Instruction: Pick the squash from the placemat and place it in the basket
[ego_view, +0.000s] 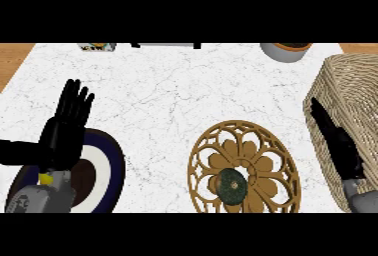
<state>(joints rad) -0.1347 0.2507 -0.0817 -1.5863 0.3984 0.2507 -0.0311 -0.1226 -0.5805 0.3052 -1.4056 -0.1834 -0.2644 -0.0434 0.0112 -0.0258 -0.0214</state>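
Resting on lacy round placemat (244, 167), dark green squash (232, 186); both hands open-fingered, empty.

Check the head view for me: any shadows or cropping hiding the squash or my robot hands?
Head view: even light, no glare; squash sits dark but readable on the placemat; right robot hand shows against the basket; left robot hand is unobscured; lower edge crops both forearms.

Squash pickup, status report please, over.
Both hands open: left hand resting, right hand beside basket. Squash on placemat, untouched. Path clear.
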